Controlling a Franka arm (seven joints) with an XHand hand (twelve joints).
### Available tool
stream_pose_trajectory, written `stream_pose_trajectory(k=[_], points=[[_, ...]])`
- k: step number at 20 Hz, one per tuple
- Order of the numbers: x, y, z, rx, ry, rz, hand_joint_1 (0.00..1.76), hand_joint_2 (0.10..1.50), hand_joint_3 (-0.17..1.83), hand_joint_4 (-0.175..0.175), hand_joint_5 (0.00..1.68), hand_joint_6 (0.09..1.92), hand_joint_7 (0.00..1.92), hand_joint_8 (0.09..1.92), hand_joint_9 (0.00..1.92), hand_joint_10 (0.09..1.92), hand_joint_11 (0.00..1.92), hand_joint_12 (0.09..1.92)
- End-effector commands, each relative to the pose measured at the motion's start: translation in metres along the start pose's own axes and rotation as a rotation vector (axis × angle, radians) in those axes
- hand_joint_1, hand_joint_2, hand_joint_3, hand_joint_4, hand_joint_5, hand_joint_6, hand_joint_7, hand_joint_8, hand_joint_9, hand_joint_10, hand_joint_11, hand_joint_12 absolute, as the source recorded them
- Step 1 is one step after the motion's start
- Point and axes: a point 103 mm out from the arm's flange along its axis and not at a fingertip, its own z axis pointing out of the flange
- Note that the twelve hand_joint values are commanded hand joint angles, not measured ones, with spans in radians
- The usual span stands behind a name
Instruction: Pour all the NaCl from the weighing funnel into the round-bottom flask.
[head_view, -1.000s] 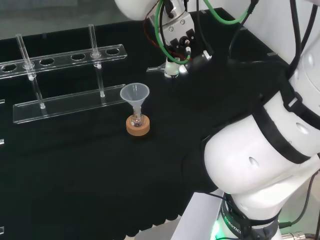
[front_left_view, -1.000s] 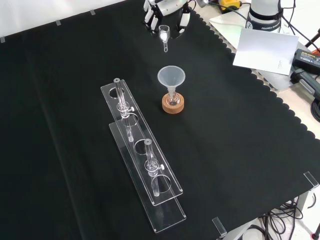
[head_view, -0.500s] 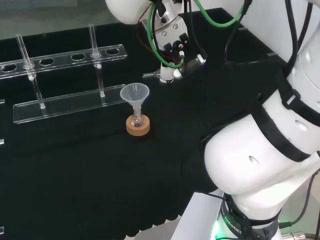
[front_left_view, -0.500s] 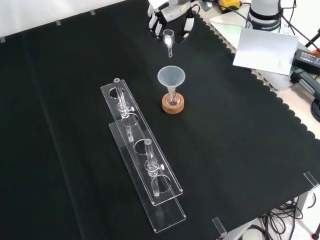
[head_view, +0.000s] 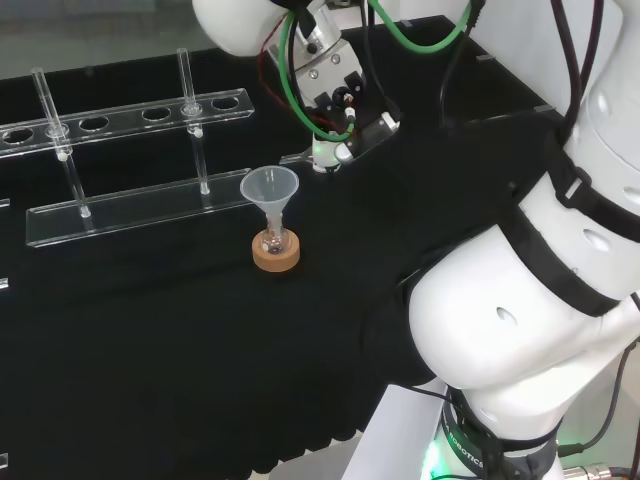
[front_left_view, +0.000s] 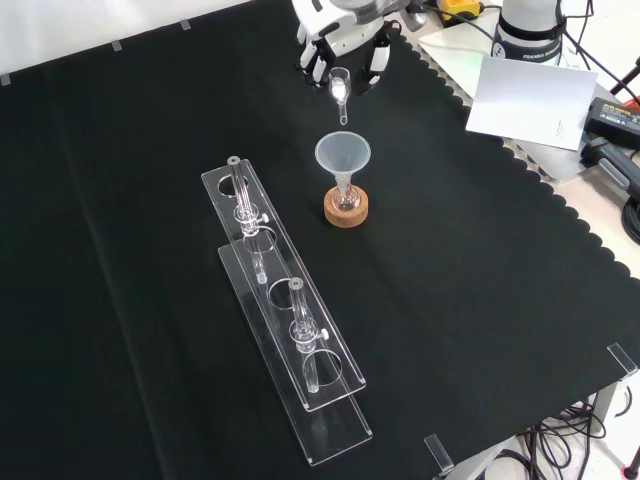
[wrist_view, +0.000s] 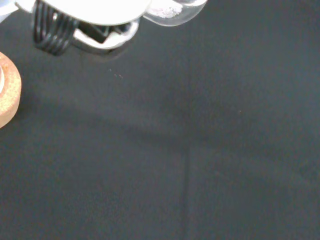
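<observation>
Since the earlier front view, the hand (front_left_view: 345, 45) has come lower in the frame, from the top edge toward the clear funnel (front_left_view: 343, 157). Its fingers (front_left_view: 377, 65) are curled round the weighing funnel (front_left_view: 340, 85), spout pointing down-frame, white powder inside. The spout ends just above the clear funnel's rim, apart from it. The clear funnel stands in the round-bottom flask (front_left_view: 345, 198) on the cork ring (front_left_view: 347, 211), upper centre of the front view. The rack (front_left_view: 285, 330) lies lower left.
</observation>
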Motion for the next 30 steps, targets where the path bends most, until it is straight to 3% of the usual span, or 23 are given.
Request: stream_pose_trajectory(k=[1, 19, 30], points=[[0.004, 0.002, -0.001, 0.006, -0.022, -0.006, 1.16, 0.64, 0.59, 0.175, 1.45, 0.31, 0.89, 0.56, 1.29, 0.12, 1.06, 0.9], [0.017, 0.008, -0.005, 0.03, -0.164, -0.006, 1.16, 0.64, 0.59, 0.175, 1.45, 0.31, 0.89, 0.56, 1.29, 0.11, 1.06, 0.9], [0.021, 0.008, -0.008, 0.036, -0.253, 0.026, 1.16, 0.64, 0.59, 0.175, 1.45, 0.31, 0.9, 0.57, 1.3, 0.11, 1.07, 0.9]])
